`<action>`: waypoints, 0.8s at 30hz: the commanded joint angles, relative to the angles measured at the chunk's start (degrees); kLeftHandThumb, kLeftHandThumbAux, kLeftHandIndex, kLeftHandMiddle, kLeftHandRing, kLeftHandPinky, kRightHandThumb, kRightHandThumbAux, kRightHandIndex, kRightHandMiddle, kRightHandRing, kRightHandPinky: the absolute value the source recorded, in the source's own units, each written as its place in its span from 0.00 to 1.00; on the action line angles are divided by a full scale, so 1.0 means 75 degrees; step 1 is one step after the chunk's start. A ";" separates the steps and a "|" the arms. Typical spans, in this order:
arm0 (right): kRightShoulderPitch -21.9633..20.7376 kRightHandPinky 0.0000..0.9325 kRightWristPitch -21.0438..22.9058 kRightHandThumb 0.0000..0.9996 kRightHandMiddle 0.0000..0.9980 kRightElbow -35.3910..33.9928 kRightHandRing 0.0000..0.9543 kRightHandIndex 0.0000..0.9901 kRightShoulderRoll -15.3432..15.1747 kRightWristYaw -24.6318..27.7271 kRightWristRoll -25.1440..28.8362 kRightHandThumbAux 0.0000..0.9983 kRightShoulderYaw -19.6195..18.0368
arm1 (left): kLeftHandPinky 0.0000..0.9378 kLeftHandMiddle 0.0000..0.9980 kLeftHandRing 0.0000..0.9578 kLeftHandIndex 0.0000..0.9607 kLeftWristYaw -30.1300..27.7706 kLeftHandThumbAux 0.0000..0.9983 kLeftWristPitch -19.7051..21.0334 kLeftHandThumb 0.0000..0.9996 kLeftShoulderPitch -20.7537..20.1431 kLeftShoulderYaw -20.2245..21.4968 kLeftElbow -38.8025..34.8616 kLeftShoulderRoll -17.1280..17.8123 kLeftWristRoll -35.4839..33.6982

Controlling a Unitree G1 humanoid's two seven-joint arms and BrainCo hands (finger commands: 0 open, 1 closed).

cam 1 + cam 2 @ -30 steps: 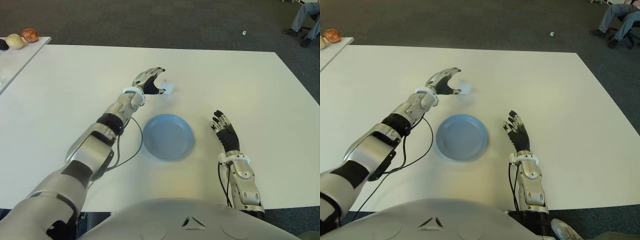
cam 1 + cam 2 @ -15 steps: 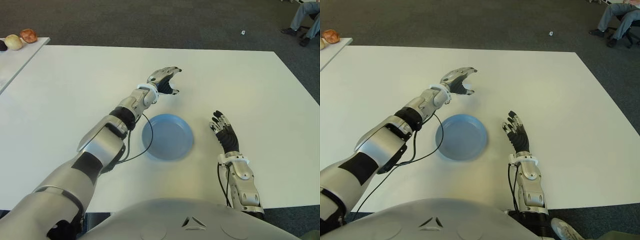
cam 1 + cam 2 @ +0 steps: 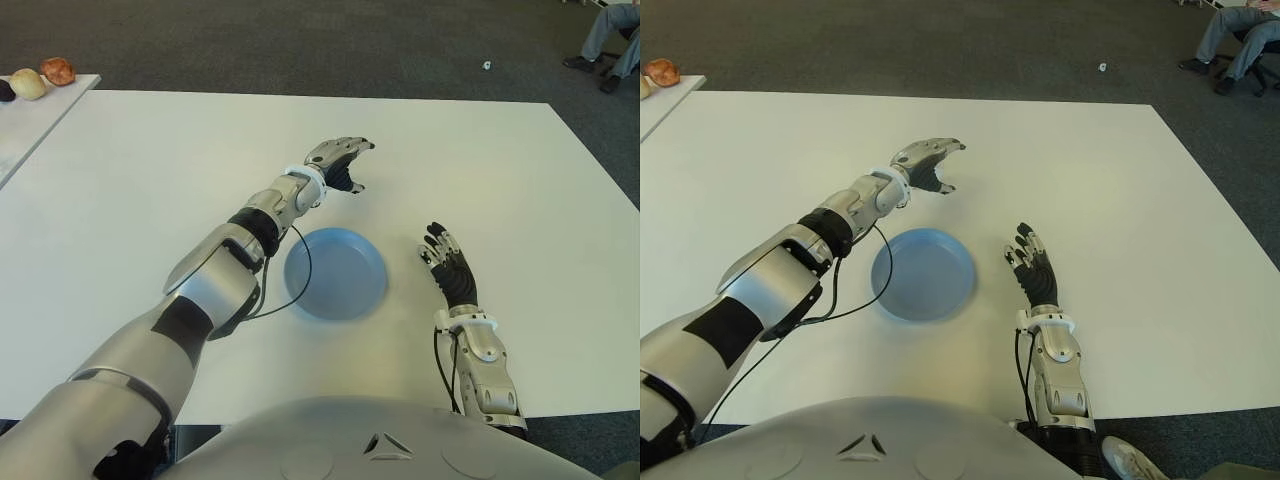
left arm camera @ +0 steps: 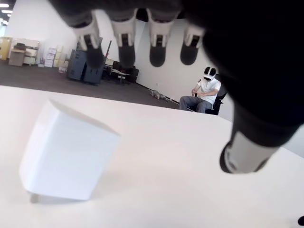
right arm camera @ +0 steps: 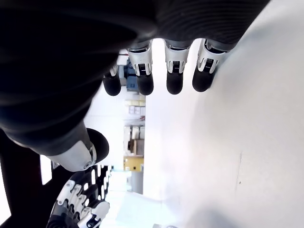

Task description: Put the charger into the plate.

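Note:
The charger (image 4: pixel 66 152) is a small white block lying on the white table (image 3: pixel 150 180); only the left wrist view shows it. My left hand (image 3: pixel 356 167) hovers over it beyond the far rim of the plate, fingers (image 4: pixel 126 45) arched above and thumb (image 4: pixel 244 154) off to one side, touching nothing. From the eye views the hand covers the charger. The blue plate (image 3: pixel 335 272) sits empty near the table's middle. My right hand (image 3: pixel 450 268) shows to the right of the plate, fingers spread and holding nothing.
A black cable (image 3: pixel 292 292) from my left arm hangs in a loop across the plate's left rim. A side table (image 3: pixel 20 130) at far left carries round items (image 3: pixel 42 78). A seated person's legs (image 3: pixel 612 35) are at the far right, on dark carpet.
My left hand has swung to the right, from beside the charger to over it. The charger showed at the fingertips a second ago and is now covered. The right hand stayed put.

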 commanded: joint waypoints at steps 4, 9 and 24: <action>0.0138 0.06 0.0117 0.00 0.08 0.0046 0.06 0.02 0.0082 -0.0053 -0.0050 0.58 0.0041 | 0.01 0.00 0.00 0.00 0.0063 0.69 -0.0079 0.00 -0.0078 -0.0084 0.0162 -0.0001 0.0134; 0.0165 0.06 0.0088 0.00 0.09 0.0026 0.06 0.03 0.0104 -0.0046 0.0003 0.57 0.0014 | 0.00 0.00 0.00 0.00 0.0014 0.69 -0.0072 0.00 -0.0045 -0.0107 0.0219 0.0035 0.0142; 0.0219 0.06 0.0030 0.00 0.09 -0.0058 0.07 0.04 0.0070 0.0104 0.0161 0.56 -0.0121 | 0.00 0.00 0.00 0.00 -0.0070 0.64 0.0456 0.00 -0.0040 -0.0418 0.0581 0.0086 0.0458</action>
